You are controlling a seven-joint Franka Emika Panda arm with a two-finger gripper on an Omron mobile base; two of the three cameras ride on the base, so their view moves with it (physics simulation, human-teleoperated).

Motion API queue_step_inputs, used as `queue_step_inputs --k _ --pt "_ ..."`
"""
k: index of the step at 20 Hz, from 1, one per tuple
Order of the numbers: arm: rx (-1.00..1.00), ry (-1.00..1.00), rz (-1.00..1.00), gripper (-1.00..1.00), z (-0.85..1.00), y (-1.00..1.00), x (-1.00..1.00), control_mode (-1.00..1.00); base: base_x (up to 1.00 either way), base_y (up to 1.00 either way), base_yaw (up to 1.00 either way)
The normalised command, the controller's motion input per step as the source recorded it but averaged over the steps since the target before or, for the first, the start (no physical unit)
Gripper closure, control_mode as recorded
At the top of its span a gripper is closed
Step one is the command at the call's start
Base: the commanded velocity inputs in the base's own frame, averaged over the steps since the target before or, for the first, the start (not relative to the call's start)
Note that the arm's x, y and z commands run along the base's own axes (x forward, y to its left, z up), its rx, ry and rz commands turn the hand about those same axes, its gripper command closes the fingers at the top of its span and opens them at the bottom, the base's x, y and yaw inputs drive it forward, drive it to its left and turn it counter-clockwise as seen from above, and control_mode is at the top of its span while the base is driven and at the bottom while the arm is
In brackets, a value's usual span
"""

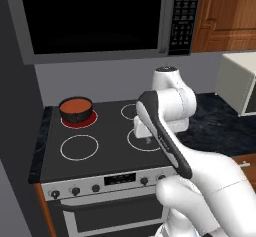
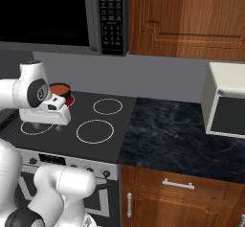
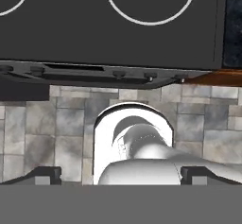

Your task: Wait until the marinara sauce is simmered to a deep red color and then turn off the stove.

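The marinara sauce [image 1: 76, 103] is an orange-red round surface inside a small black pot [image 1: 75, 112], which stands on the stove's back left burner; that burner glows red around the pot's base. The stove [image 1: 107, 146] has a black glass top and a silver front panel with dark knobs [image 1: 75, 191]. My gripper [image 1: 148, 140] hangs in front of the stove's front edge, pointing down, apart from the pot. In the hand view the gripper [image 3: 121, 175] is open with nothing between its fingertips [image 3: 45, 173], and the knobs [image 3: 150, 75] line the panel's edge. The arm partly hides the pot [image 2: 61, 90] in the right base view.
A black-windowed microwave [image 1: 100, 16] hangs above the stove. A dark stone counter [image 2: 167, 135] runs to the right with a white appliance [image 2: 225, 101] on it. Wooden cabinets [image 2: 186, 20] are above and below the counter.
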Motion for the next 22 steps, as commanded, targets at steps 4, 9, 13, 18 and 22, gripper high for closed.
queue_step_inputs --k 4,9,13,18,22 --pt "0.0 -0.37 0.0 -1.0 -0.03 0.74 -0.05 -1.0 0.0 0.0 0.0" --pt "-0.01 -0.38 0.0 -1.0 -0.08 0.73 -0.03 -1.0 0.0 0.0 0.0" --pt "0.0 -0.4 0.0 -1.0 0.0 0.7 0.0 -1.0 0.0 0.0 0.0" --pt "0.0 -0.51 0.02 -1.0 0.0 0.48 -0.14 -1.0 0.0 0.0 0.0" --pt "0.01 -0.39 0.05 -1.0 -0.27 0.4 -0.23 -1.0 0.0 0.0 0.0"
